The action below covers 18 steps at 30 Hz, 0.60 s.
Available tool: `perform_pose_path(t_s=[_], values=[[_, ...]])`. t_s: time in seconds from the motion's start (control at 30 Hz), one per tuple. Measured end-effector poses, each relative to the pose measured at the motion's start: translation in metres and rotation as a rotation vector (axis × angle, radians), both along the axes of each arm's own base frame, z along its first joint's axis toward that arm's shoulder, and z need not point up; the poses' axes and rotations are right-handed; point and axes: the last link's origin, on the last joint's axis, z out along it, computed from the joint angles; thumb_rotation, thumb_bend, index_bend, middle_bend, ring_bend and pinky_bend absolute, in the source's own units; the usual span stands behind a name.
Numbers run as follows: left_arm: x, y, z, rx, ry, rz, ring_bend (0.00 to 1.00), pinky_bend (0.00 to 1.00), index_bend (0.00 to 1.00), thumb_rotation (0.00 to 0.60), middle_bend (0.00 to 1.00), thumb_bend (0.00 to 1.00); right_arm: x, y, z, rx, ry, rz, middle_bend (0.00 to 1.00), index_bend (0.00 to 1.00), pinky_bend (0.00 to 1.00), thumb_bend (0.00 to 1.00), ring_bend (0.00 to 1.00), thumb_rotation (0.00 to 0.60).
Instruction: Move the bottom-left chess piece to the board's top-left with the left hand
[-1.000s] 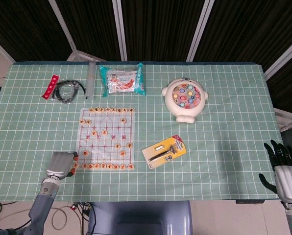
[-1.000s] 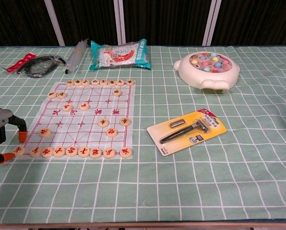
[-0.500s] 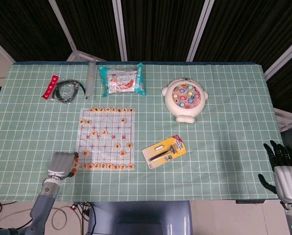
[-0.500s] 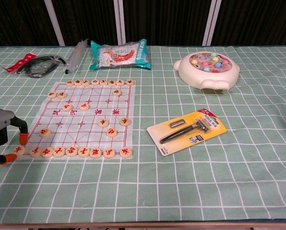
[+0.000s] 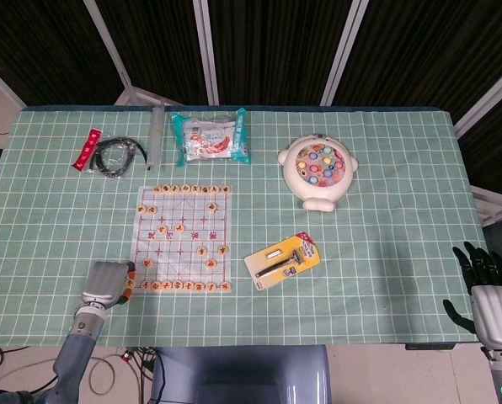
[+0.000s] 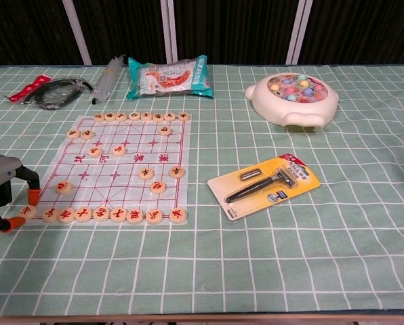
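Note:
The paper chess board (image 6: 107,177) (image 5: 171,254) lies left of centre with round wooden pieces on it. In the chest view the bottom-left piece (image 6: 27,212) lies flat on the board's near-left corner. My left hand (image 6: 0,191) (image 5: 106,283) sits at that corner, low over the table. One orange fingertip stands just behind the piece and the thumb tip just in front of it; I see no firm grip. The board's top-left corner (image 6: 85,118) shows no piece. My right hand (image 5: 488,296) rests far off at the table's right front edge, fingers spread, holding nothing.
A carded razor pack (image 6: 266,186) lies right of the board. A white fishing toy (image 6: 293,98) stands at the back right. Behind the board lie a snack bag (image 6: 168,76), a clear tube (image 6: 106,78), a black cable (image 6: 53,91) and a red packet (image 6: 27,88).
My left hand has crept a little towards the bottom-left piece, and the thumb tip is now closer to it. The piece and my right hand have not moved.

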Motion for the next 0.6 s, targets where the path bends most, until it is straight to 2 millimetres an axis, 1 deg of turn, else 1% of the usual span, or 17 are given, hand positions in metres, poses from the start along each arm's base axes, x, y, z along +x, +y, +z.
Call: perform_pose_path(t_s=[0.17,0.33,0.47,0.6], values=[[0.002,0.0,0.002,0.005,-0.002,-0.012,0.95,1.0,0.49,0.6,1.0,0.31,0.0,0.0,0.0,-0.001,-0.002,0.001,0.0,0.0,0.0,0.34,0.0,0.6],[0.009,0.004,0.009,0.026,-0.014,-0.037,0.95,1.0,0.49,0.6,1.0,0.31,0.0,0.0,0.0,0.0,-0.002,0.001,0.0,0.0,0.0,0.34,0.0,0.6],[0.014,0.01,0.019,0.056,-0.026,-0.053,0.95,1.0,0.49,0.6,1.0,0.31,0.0,0.001,0.0,0.001,0.0,0.003,0.0,0.0,0.0,0.34,0.0,0.6],[0.016,0.022,0.029,0.084,-0.023,-0.06,0.95,1.0,0.49,0.6,1.0,0.31,0.0,0.001,0.0,0.003,0.0,0.001,0.0,0.0,0.0,0.34,0.0,0.6]])
